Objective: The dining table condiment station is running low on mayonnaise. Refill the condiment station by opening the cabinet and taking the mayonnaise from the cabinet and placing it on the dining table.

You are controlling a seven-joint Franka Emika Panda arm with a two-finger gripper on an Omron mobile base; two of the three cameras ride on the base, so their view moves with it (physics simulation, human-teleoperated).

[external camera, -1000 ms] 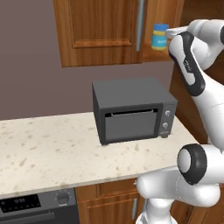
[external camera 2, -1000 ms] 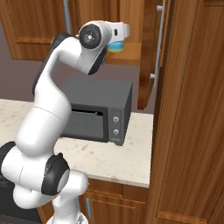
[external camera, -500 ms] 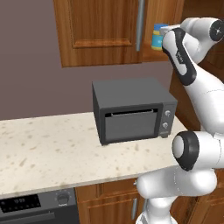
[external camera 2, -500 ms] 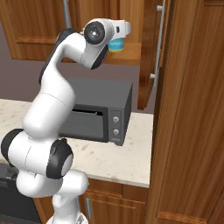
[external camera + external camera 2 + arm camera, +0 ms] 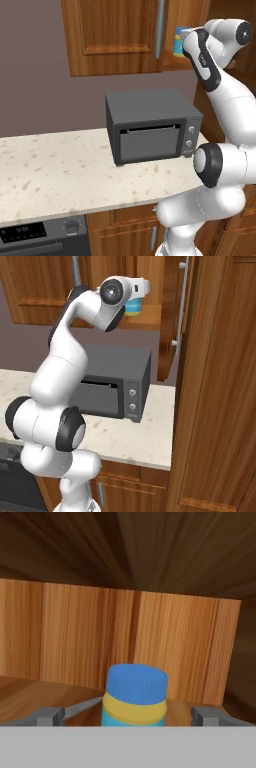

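Cabinet step done: reddish-brown wooden wall cabinet (image 5: pixel 120 35) has its right door open. Small squat mayonnaise jar (image 5: pixel 135 696), blue lid and blue-yellow label, stands on the shelf near its front edge. Two-finger gripper (image 5: pixel 131 715) fully open, straddling the jar, gripping nothing. Next: push in slightly, close, lift out.

1. I see even, soft light across both base views, with no glare on the counter (image 5: pixel 60 170).
2. Under the toaster oven (image 5: pixel 150 130) lies only a faint shadow.
3. In the hand view the cabinet (image 5: pixel 125 637) interior is dim overhead and brighter on its back panel.
4. The mayonnaise (image 5: pixel 135 694) looks slightly soft-edged, and the wood grain overhead streaks outward.
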